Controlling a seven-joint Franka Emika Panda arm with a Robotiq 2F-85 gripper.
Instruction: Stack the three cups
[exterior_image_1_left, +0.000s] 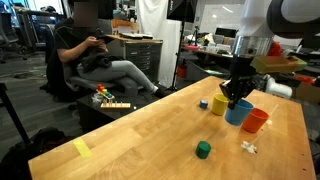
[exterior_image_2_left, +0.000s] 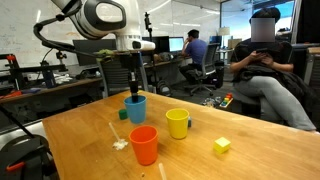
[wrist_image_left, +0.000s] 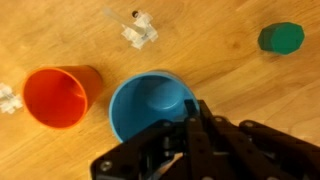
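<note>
A wooden table (exterior_image_2_left: 250, 160) stands in an open office (monitors (exterior_image_2_left: 178, 44) beyond)

An office-lab, with monitors (exterior_image_2_left: 177, 44) and swivel chairs (exterior_image_1_left: 52, 88).

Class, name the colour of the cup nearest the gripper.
Blue. The cup at the gripper shows best in the wrist view.

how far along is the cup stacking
Done: nothing stacked yet; the yellow cup and orange cup each stand on the table, none nested. In hand: the end effector is at the blue cup's rim; it grips the cup, lifted off the table. Left: both stacking moves.
</note>
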